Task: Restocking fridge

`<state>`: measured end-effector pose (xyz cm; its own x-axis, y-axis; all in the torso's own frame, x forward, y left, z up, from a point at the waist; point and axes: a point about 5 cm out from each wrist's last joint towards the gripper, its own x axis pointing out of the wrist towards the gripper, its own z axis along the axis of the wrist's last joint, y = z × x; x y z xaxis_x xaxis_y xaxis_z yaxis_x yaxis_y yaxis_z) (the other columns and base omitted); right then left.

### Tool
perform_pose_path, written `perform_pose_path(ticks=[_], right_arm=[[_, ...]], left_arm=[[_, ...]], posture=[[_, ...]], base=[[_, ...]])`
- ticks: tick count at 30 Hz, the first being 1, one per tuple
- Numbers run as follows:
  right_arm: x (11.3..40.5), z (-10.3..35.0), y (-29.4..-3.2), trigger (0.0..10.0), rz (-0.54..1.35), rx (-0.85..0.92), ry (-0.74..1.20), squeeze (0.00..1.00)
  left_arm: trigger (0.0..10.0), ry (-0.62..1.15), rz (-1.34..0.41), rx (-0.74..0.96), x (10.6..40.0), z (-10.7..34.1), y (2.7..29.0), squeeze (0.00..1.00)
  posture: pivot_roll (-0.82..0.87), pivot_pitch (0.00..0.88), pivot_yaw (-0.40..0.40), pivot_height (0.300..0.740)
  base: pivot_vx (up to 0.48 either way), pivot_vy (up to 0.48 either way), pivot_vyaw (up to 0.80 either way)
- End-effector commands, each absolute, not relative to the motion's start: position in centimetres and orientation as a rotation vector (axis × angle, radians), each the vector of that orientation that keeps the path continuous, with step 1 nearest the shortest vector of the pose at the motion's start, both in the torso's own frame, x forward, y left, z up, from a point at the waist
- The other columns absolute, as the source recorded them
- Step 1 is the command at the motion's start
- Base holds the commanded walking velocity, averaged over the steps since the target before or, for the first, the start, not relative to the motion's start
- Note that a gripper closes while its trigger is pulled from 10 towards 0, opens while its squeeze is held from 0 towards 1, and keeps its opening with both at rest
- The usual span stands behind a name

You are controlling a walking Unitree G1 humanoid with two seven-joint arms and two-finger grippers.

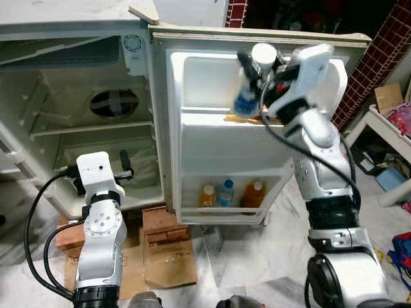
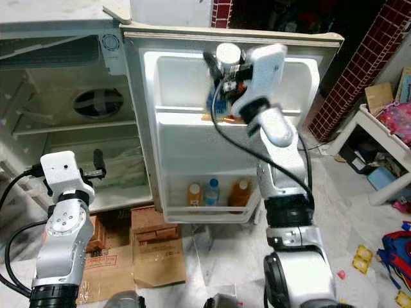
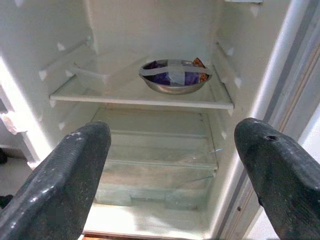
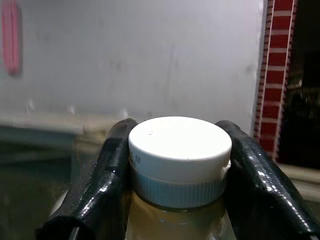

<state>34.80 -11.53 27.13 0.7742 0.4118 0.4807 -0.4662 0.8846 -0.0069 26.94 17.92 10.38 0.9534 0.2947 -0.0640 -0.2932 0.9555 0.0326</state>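
Note:
The fridge point(image 1: 77, 38) stands open, its door point(image 1: 192, 147) swung to the right. My right gripper point(image 1: 255, 69) is shut on a bottle point(image 1: 246, 90) with a white cap point(image 4: 177, 145) and blue label, tilted over the door's upper shelf point(image 1: 209, 117). In the right wrist view both fingers point(image 4: 97, 192) clamp just under the cap. Three bottles point(image 1: 225, 192) stand in the door's bottom shelf. My left gripper point(image 1: 125, 168) is open, pointing into the fridge's lower part. On the glass shelf point(image 3: 125, 95) inside sits a taped metal bowl point(image 3: 175, 77).
Bricks and flattened cardboard point(image 1: 164, 253) lie on the floor under the fridge front. A white table point(image 1: 388, 131) with clutter stands at the right by a brick wall point(image 1: 379, 61). Toys point(image 2: 395, 256) litter the floor at the right.

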Motion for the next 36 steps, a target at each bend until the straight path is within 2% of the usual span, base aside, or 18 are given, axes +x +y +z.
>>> perform_pose_path(ticks=[1,8,9,10,12,16,20,31,36], right_arm=[[34.6,28.6,-11.3,10.0,0.477,0.15,-0.536,0.0],[34.7,28.7,-11.0,10.0,0.483,0.167,-0.539,0.0],[34.8,28.5,-9.1,10.0,0.498,0.183,-0.547,0.0],[34.8,28.5,-9.1,10.0,0.498,0.183,-0.547,0.0],[34.7,27.6,-5.9,10.0,0.533,0.178,-0.557,0.0],[34.4,26.8,-4.1,10.0,0.559,0.14,-0.557,0.0],[34.6,26.8,-4.0,10.0,0.537,0.118,-0.554,0.0],[35.5,26.4,-4.8,10.0,0.436,0.064,-0.581,0.0],[36.1,26.6,-6.1,10.0,0.326,0.005,-0.615,0.0]], left_arm=[[10.0,0.059,0.282,0.021,27.2,10.6,17.6,0.0],[10.0,0.058,0.281,0.021,27.2,10.6,17.5,0.0],[10.0,0.052,0.286,0.017,27.1,10.8,17.5,0.0],[10.0,0.052,0.286,0.017,27.1,10.8,17.5,0.0],[10.0,0.04,0.293,0.01,26.9,11.1,17.5,0.0],[10.0,0.024,0.305,0.019,26.4,11.4,18.0,0.0],[10.0,0.048,0.347,0.023,25.5,10.9,18.9,0.0],[10.0,0.05,0.344,0.02,25.4,10.8,18.9,0.0],[10.0,0.044,0.328,0.033,25.6,11.0,18.7,0.0]], posture=[[0.08,0.0,-0.053,0.74],[0.08,0.0,-0.054,0.74],[0.12,0.0,-0.071,0.74],[0.12,0.0,-0.071,0.74],[0.14,0.0,-0.079,0.74],[0.16,0.0,-0.094,0.74],[0.17,0.0,-0.109,0.74],[0.16,0.0,-0.104,0.74],[0.17,0.0,-0.102,0.74]], base=[[0.0,0.0,0.0],[0.0,0.0,0.0],[0.0,0.0,0.0],[0.0,0.0,0.0],[0.0,0.0,0.0],[0.0,0.0,0.0],[0.0,0.0,0.4],[0.0,0.0,0.78],[0.0,0.0,0.0]])
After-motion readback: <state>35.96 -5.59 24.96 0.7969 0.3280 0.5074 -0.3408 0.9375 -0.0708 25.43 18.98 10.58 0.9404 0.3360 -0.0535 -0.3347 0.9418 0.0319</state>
